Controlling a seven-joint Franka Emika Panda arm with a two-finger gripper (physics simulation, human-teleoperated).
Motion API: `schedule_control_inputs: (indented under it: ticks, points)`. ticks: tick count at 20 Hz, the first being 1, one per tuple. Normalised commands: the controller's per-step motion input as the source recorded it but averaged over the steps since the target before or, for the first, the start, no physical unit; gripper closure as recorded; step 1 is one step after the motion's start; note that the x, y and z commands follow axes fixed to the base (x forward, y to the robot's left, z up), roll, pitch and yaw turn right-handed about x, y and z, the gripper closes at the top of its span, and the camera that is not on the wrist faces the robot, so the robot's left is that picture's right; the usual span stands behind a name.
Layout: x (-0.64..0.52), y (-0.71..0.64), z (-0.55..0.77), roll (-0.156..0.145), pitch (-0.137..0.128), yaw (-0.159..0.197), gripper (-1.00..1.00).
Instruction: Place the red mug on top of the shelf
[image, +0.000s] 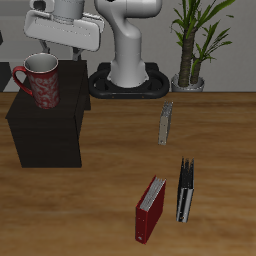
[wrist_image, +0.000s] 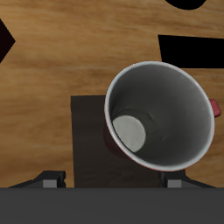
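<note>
Red with a pale speckled pattern, the mug (image: 40, 82) stands upright on the flat top of the shelf (image: 45, 135), a plain black box at about nine o'clock from the middle of the counter (image: 110, 185) in the exterior view. We see its loop handle at nine o'clock on the body, a light rim, and a grey inside. In the wrist view we look straight down into the mug (wrist_image: 159, 118): a pale rim, grey walls, a lighter round floor, and a red bit of handle poking past the rim, with the dark shelf (wrist_image: 87, 140) top beneath it.

Our gripper (image: 60, 40) sits just above the mug, its jaws spread wide, the right one roughly in line with the mug.

Elsewhere on the counter we find a grey book (image: 165, 123) upright near the middle, a red book (image: 150, 209) and a black book (image: 186, 190) upright toward six o'clock. No writing on any of them is legible.
</note>
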Motion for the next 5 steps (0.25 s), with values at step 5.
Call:
schedule_control_inputs:
  ticks: [5]
  points:
    - [0.02,0.08,-0.04,0.014,0.011,0.005,-1.0]
